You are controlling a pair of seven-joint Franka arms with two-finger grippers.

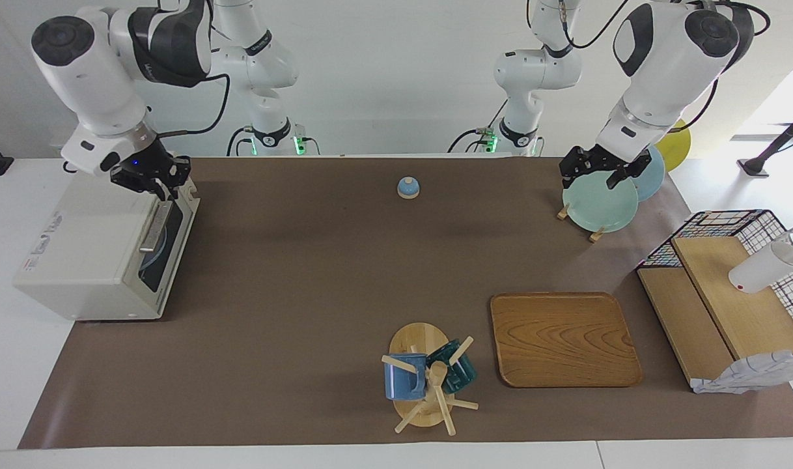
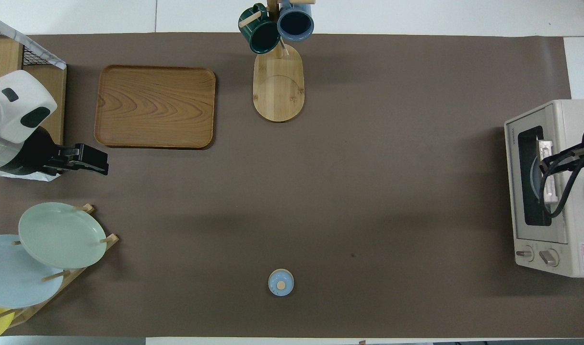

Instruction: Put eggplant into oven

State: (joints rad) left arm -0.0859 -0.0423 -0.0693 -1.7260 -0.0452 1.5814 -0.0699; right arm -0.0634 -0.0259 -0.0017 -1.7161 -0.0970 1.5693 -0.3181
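Observation:
The cream-white oven (image 1: 84, 260) stands at the right arm's end of the table, its dark glass door shut and its metal bar handle (image 1: 153, 229) at the door's top edge. It also shows in the overhead view (image 2: 575, 124). A pale blue round shape shows through the glass. The eggplant is not in view anywhere. My right gripper (image 1: 165, 190) is at the oven's top front edge, by the middle of the handle. My left gripper (image 1: 598, 172) hangs open and empty between the plate rack and the wooden tray.
A rack with pale green and blue plates (image 1: 598, 202) stands at the left arm's end. A small blue knobbed lid (image 1: 408, 187) lies mid-table near the robots. A wooden tray (image 1: 562, 339), a mug tree (image 1: 429, 378) and a wire-and-wood shelf (image 1: 728, 293) are farther out.

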